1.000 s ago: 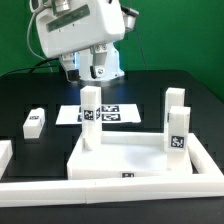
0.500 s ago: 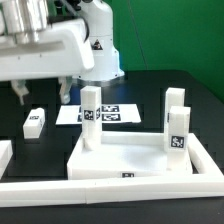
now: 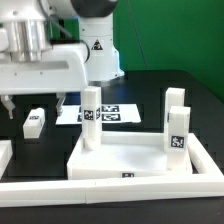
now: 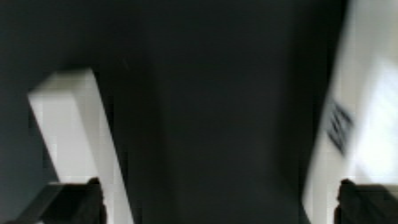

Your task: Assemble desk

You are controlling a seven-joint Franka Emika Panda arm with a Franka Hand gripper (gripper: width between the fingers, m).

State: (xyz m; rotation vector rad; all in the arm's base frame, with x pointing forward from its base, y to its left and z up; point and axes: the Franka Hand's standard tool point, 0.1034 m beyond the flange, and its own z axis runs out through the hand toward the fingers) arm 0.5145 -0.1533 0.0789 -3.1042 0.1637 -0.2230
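Your gripper [image 4: 210, 200]: jaws spread wide, holding nothing, touching nothing. Tags on upright legs [image 3: 91, 113] and tabletop [image 3: 128, 163] patterned only, no readable writing.

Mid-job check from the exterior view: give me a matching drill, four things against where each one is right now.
1. loose leg
2. tabletop
3. marker board
4. gripper

A. flat on the table behind the standing legs
B. lying on the black table at the exterior view's left
C. near the front, three legs upright in its corners
D. open, above the exterior view's left edge

1-B, 2-C, 3-A, 4-D
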